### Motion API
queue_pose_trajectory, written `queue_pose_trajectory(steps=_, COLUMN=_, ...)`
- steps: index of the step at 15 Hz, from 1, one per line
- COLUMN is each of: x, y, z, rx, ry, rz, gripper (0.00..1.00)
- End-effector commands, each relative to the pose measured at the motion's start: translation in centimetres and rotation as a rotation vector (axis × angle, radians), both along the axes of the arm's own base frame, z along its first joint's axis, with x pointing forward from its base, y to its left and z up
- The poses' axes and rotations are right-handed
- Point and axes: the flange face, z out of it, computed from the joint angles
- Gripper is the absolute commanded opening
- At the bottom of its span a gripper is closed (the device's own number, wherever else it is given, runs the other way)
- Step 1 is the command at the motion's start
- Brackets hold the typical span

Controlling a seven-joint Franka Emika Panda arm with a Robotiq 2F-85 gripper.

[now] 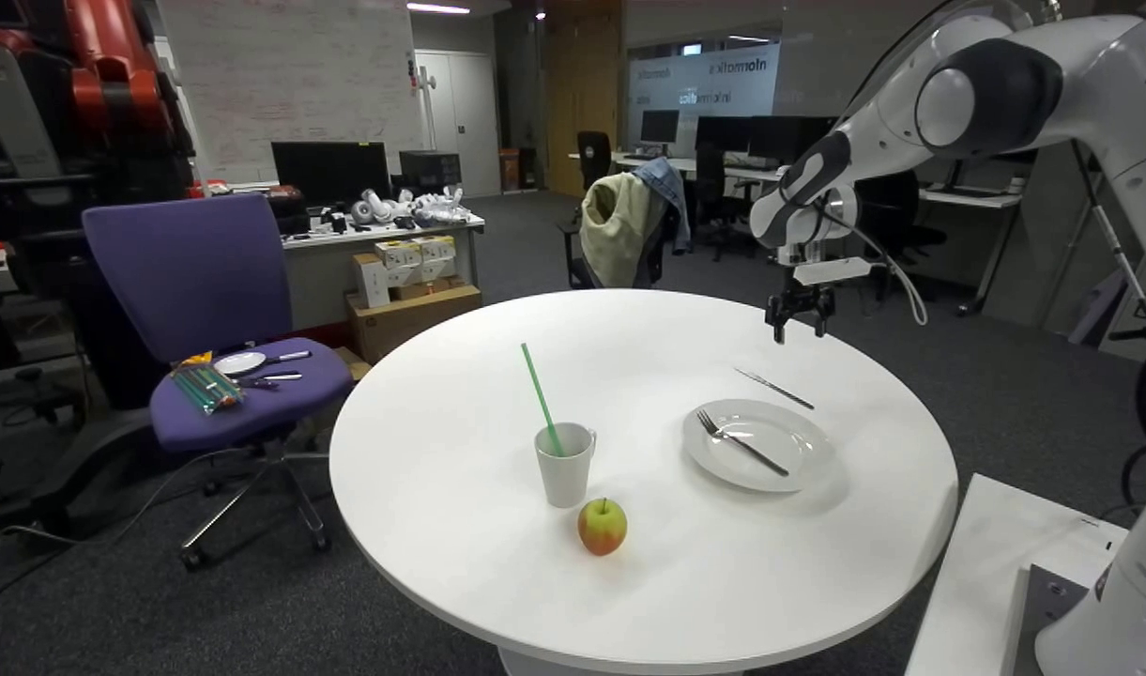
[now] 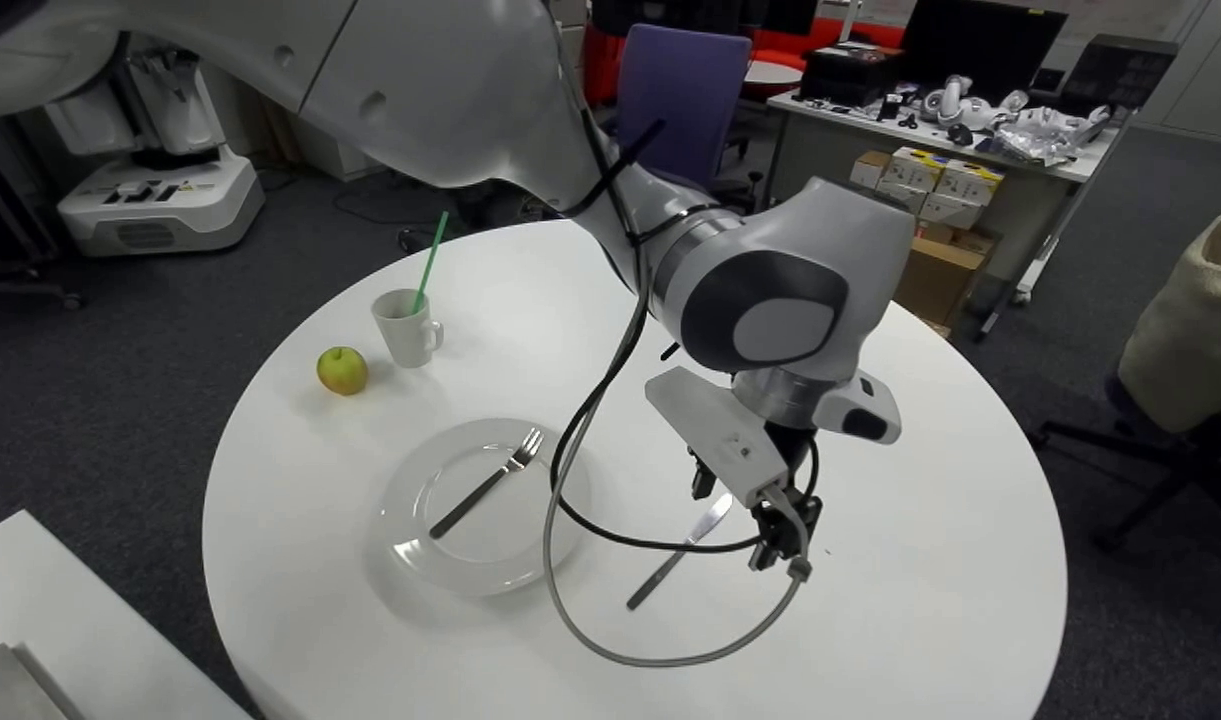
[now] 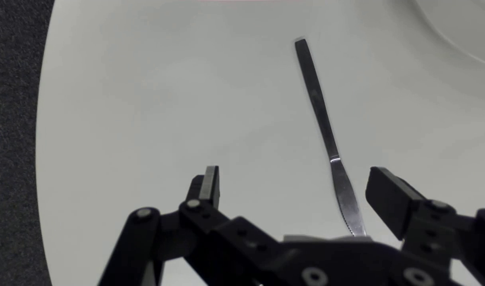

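In the wrist view the gripper (image 3: 294, 180) hides the tip of the table knife (image 3: 328, 137), and the frame cuts off most of the dinner plate (image 3: 464, 28) at 2 o'clock. In an exterior view a black cable (image 2: 715, 549) crosses the knife. Slim and metallic, the knife has a dark, square-ended handle, a glint at the neck and fine serrations along 1 blade edge. It lies flat on the white round table (image 1: 648, 366), below the gripper and apart from it. The jaws are spread wide; seen from the wrist, the blade runs between them, nearer the 3 o'clock jaw, and the handle points near 12 o'clock.
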Motion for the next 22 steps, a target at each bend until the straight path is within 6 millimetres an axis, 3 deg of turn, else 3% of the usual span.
queue_pose_trajectory(steps=1, x=0.1, y=-0.1, z=0.0, rx=0.0, ry=0.0, rz=-0.001, gripper=1.0)
queue_pose_trajectory(steps=3, x=0.4, y=-0.1, z=-1.2, rx=0.004, ry=0.018, rz=0.012, gripper=1.0)
queue_pose_trajectory(steps=10, x=2.4, y=3.2, z=-9.5, rx=0.064, ry=0.085, rz=0.084, gripper=1.0)
queue_pose_trajectory(steps=12, x=2.9, y=3.4, z=-10.7, rx=0.051, ry=0.084, rz=0.098, gripper=1.0)
queue_pose_trajectory(steps=18, x=3.7, y=2.2, z=-9.2, rx=-0.015, ry=0.042, rz=0.118, gripper=1.0)
queue_pose_trajectory(steps=22, x=3.6, y=2.3, z=-9.3, rx=0.009, ry=0.026, rz=0.136, gripper=1.0)
